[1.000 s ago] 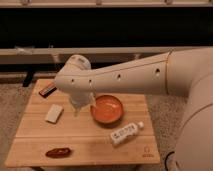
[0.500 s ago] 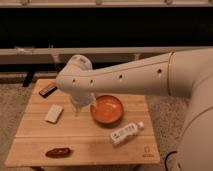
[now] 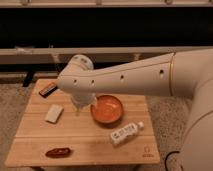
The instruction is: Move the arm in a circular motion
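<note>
My cream-white arm (image 3: 130, 75) reaches from the right edge across the view to a bulbous elbow joint (image 3: 75, 75) over the wooden table (image 3: 85, 142). From the elbow a short segment drops down to the gripper (image 3: 82, 106), which hangs well above the table's middle, left of the orange bowl (image 3: 107, 109). The gripper holds nothing that I can see.
On the table lie a dark red-edged object (image 3: 48, 90) at the back left, a white block (image 3: 54, 113), a dark red snack bar (image 3: 58, 152) at the front left, and a white bottle (image 3: 125, 132) on its side. A dark shelf unit (image 3: 105, 30) stands behind.
The elbow and lower arm have barely moved. The objects on the table have not moved.
</note>
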Robot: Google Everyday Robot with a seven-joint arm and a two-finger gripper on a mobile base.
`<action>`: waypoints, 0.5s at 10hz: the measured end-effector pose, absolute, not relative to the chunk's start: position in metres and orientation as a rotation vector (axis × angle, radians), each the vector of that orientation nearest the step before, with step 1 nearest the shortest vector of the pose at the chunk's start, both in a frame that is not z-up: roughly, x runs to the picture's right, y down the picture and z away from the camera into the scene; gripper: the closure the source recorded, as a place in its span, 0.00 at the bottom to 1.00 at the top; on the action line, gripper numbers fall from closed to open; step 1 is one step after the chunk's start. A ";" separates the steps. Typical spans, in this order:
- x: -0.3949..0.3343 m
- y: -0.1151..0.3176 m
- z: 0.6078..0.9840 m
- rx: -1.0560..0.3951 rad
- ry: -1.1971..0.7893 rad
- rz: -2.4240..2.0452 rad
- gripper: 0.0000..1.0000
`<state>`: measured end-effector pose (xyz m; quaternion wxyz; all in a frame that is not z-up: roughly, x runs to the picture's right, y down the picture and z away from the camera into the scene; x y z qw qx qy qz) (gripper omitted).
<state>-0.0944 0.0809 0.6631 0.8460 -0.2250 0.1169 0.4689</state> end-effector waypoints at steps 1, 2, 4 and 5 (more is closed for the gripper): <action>-0.094 0.081 0.663 -0.474 0.246 0.989 0.35; -0.094 0.081 0.663 -0.473 0.246 0.990 0.35; -0.092 0.080 0.663 -0.470 0.244 0.992 0.35; -0.092 0.080 0.663 -0.470 0.243 0.993 0.35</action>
